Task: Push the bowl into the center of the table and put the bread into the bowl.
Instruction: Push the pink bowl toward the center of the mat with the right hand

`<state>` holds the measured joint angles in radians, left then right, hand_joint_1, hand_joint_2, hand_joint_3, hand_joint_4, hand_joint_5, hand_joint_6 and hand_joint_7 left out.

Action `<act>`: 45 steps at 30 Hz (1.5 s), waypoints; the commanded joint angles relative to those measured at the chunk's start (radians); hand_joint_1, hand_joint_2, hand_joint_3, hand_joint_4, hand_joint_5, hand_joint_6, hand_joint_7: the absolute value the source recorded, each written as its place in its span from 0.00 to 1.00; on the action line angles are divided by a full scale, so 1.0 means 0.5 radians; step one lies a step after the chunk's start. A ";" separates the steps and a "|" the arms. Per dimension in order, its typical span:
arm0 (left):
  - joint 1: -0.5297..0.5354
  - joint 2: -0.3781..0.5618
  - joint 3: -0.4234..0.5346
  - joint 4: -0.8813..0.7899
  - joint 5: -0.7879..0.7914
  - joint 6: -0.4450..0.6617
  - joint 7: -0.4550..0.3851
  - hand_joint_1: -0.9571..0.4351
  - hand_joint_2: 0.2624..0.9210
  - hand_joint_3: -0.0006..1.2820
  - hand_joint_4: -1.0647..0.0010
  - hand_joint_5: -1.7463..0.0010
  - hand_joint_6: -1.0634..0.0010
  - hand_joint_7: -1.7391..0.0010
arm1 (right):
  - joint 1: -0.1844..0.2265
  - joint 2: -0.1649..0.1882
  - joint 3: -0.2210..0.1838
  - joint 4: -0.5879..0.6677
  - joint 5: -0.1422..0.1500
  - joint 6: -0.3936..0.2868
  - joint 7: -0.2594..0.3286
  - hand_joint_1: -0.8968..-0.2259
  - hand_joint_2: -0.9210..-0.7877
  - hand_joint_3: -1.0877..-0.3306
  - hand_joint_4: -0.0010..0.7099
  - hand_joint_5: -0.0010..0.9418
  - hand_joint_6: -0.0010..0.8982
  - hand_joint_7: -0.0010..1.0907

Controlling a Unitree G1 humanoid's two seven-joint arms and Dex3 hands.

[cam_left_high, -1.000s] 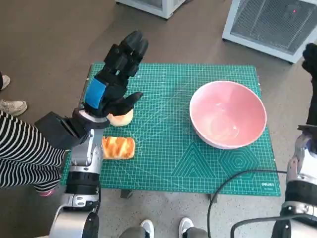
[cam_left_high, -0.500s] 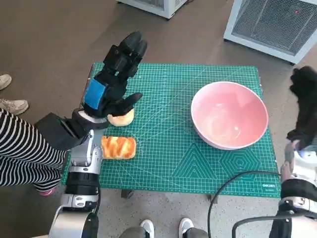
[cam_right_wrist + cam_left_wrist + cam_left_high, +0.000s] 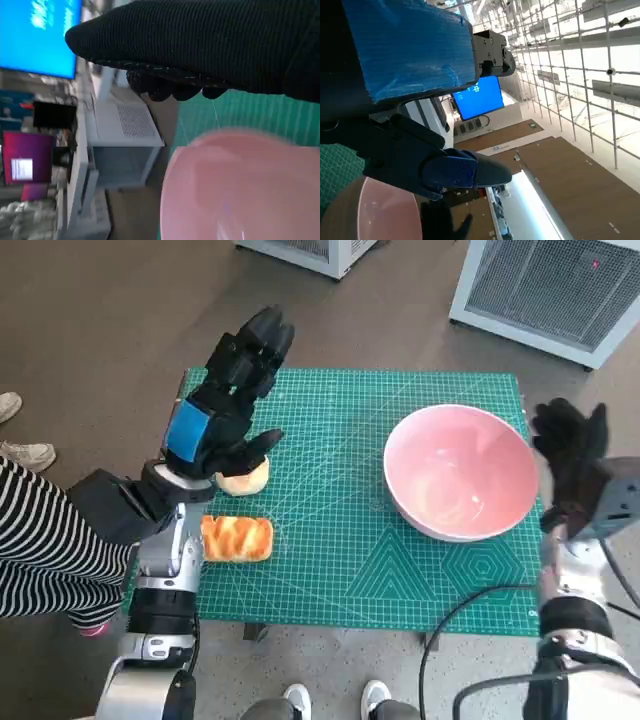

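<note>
The pink bowl point(image 3: 460, 472) stands empty on the right half of the green mat point(image 3: 340, 540); its rim also shows in the left wrist view point(image 3: 370, 210) and fills the right wrist view point(image 3: 240, 190). Two pieces of bread lie at the mat's left: a striped golden loaf point(image 3: 238, 538) and a pale round bun point(image 3: 243, 478). My left hand point(image 3: 228, 400) hovers above the bun, fingers spread, holding nothing. My right hand point(image 3: 572, 462) stands upright just beside the bowl's right rim, fingers extended, empty; whether it touches the rim I cannot tell.
A person in a striped sleeve point(image 3: 40, 550) sits at the left edge, a shoe point(image 3: 25, 455) on the floor nearby. White cabinets point(image 3: 550, 280) stand beyond the table. A black cable point(image 3: 470, 610) loops over the mat's front right edge. Shoes point(image 3: 300, 700) show below the table.
My right hand has come in from the far right edge and down to the bowl's right side. The left hand and both breads stayed in place.
</note>
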<state>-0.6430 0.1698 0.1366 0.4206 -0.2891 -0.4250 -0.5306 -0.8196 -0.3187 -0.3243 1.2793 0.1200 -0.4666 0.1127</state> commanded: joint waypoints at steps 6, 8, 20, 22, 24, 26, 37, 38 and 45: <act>0.029 0.022 0.014 -0.055 -0.027 0.035 -0.007 0.18 1.00 0.25 0.93 1.00 1.00 0.82 | -0.004 0.049 -0.042 0.043 0.029 0.057 0.042 0.32 0.00 0.30 0.11 0.01 0.03 0.33; 0.041 0.031 0.017 -0.064 -0.033 0.047 -0.011 0.18 1.00 0.25 0.93 1.00 1.00 0.82 | -0.023 0.096 -0.035 0.045 0.028 0.074 0.060 0.32 0.00 0.30 0.11 0.01 0.03 0.33; 0.093 0.077 0.050 -0.064 -0.054 0.045 -0.013 0.16 1.00 0.23 0.94 1.00 1.00 0.84 | -0.095 0.269 0.050 0.022 -0.024 0.066 0.162 0.34 0.00 0.25 0.11 0.01 0.02 0.32; 0.094 0.079 0.054 -0.057 -0.051 0.037 -0.011 0.16 1.00 0.23 0.94 1.00 1.00 0.84 | -0.102 0.283 0.059 0.021 -0.025 0.059 0.173 0.35 0.00 0.24 0.11 0.00 0.01 0.32; 0.097 0.077 0.057 -0.056 -0.046 0.032 -0.006 0.16 1.00 0.23 0.93 0.99 1.00 0.84 | -0.108 0.298 0.066 0.019 -0.023 0.051 0.185 0.35 0.00 0.23 0.11 0.00 0.01 0.32; 0.101 0.075 0.060 -0.062 -0.041 0.030 0.001 0.16 1.00 0.22 0.93 0.99 1.00 0.84 | -0.117 0.318 0.073 0.015 -0.019 0.042 0.202 0.34 0.00 0.23 0.10 0.00 0.00 0.31; 0.139 0.072 0.053 -0.119 -0.010 0.036 0.061 0.16 1.00 0.22 0.91 0.99 0.99 0.84 | -0.176 0.423 0.054 0.032 0.014 0.041 0.237 0.31 0.00 0.25 0.10 0.00 0.01 0.31; 0.140 0.073 0.053 -0.121 -0.009 0.037 0.064 0.16 1.00 0.22 0.91 0.99 0.99 0.84 | -0.180 0.432 0.049 0.033 0.017 0.043 0.234 0.31 0.00 0.25 0.10 0.00 0.01 0.31; 0.157 0.072 0.046 -0.129 0.003 0.034 0.085 0.16 1.00 0.22 0.91 0.99 0.99 0.84 | -0.220 0.520 -0.008 0.044 0.066 0.080 0.227 0.31 0.00 0.24 0.10 0.00 0.02 0.31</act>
<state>-0.5806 0.1992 0.1640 0.3741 -0.3002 -0.4006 -0.4941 -0.9289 -0.0861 -0.3147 1.2835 0.1336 -0.4510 0.2264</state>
